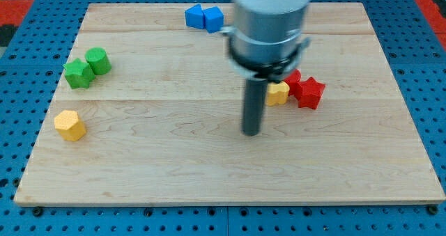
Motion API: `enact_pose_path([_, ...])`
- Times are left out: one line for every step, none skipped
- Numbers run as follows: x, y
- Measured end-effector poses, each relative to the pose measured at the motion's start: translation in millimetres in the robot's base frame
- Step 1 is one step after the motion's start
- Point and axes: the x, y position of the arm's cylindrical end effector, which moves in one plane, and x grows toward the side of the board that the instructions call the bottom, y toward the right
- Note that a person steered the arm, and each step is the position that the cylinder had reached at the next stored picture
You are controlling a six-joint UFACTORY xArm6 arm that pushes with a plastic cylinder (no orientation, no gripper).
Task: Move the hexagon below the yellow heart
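A yellow hexagon block (70,124) lies near the board's left edge. A yellow heart block (277,92) sits right of centre, partly hidden by the arm, touching a red block (293,81) and a red star block (311,92). My tip (251,132) rests on the board just below and left of the yellow heart, far to the right of the hexagon.
A green star block (78,73) and a green cylinder (98,60) sit together at the upper left. Two blue blocks (204,17) lie touching at the top edge. The wooden board (209,173) lies on a blue pegboard surface.
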Motion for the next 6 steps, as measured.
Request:
enact_pose_path([33.1,-113.7])
enact_pose_path([47.3,-214.1])
enact_pose_path([25.6,-288.2])
enact_pose_path([-15.6,-272.3])
enact_pose_path([-11.8,-167.3])
enact_pose_path([-11.7,-68.6])
